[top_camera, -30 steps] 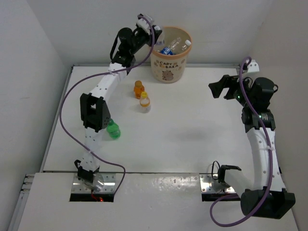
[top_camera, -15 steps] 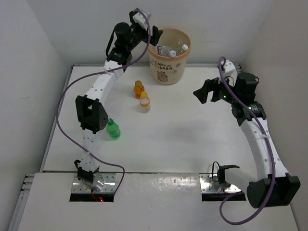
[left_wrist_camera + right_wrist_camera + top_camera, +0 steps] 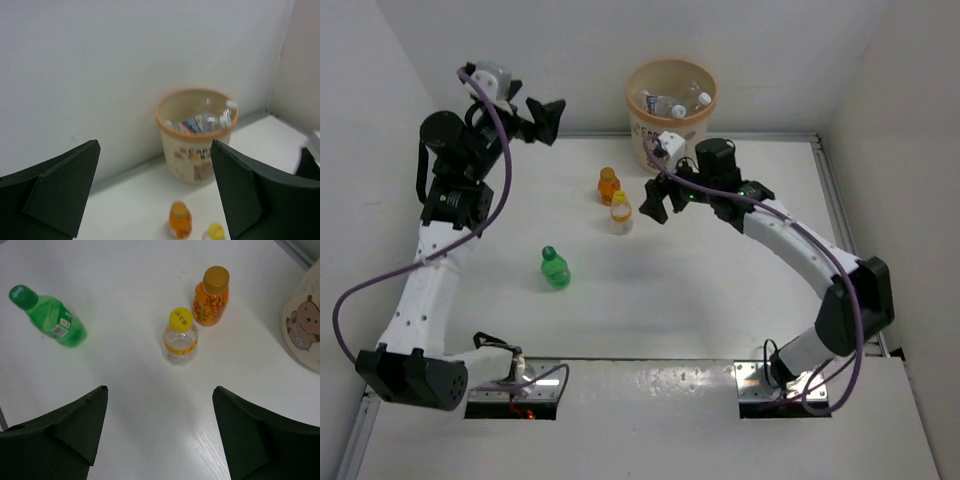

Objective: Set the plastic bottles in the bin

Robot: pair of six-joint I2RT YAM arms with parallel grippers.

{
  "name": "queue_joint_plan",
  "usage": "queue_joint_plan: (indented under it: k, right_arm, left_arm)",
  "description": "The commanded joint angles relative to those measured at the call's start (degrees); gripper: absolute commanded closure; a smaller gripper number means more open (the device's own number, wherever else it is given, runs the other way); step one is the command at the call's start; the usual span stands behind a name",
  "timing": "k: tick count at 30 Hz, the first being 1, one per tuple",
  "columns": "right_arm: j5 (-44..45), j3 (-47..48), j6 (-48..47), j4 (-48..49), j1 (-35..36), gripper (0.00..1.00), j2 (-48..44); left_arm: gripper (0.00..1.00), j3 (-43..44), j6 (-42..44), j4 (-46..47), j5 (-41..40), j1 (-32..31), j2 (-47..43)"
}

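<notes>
The bin stands at the back wall, with several clear plastic bottles lying inside it. On the table stand an orange bottle, a yellow-capped clear bottle and a green bottle. My right gripper hovers open just right of the yellow-capped bottle, with the orange bottle and the green bottle beyond it. My left gripper is raised at the back left, open and empty. It faces the bin and the orange bottle.
White walls close in the table at the back and on both sides. A purple cable loops along each arm. The bin's wall is close on the right gripper's right side.
The left gripper has opened at the bin's rim and swung away to the back left. The right arm has swept left across the table to the yellow-capped and orange bottles.
</notes>
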Motion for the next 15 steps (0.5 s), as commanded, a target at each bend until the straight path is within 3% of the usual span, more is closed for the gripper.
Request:
queue_joint_plan:
  k: [1, 8, 15]
  right_arm:
    - [4.52, 5.32, 4.83, 10.24, 1.63, 0.16, 7.03]
    - [7.60, 17.97, 11.95, 14.30, 3.39, 0.16, 22.43]
    - [7.52, 18.87, 12.13, 15.43, 4.63, 0.17, 29.55]
  left_arm:
    - [0.00, -8.21, -1.57, -4.89, 2.00, 2.01, -3.34]
    - [0.00, -13.50, -1.57, -8.41, 2.79, 8.33, -10.55]
    - [0.00, -14.55, -0.43, -11.23, 5.16, 13.08, -11.61]
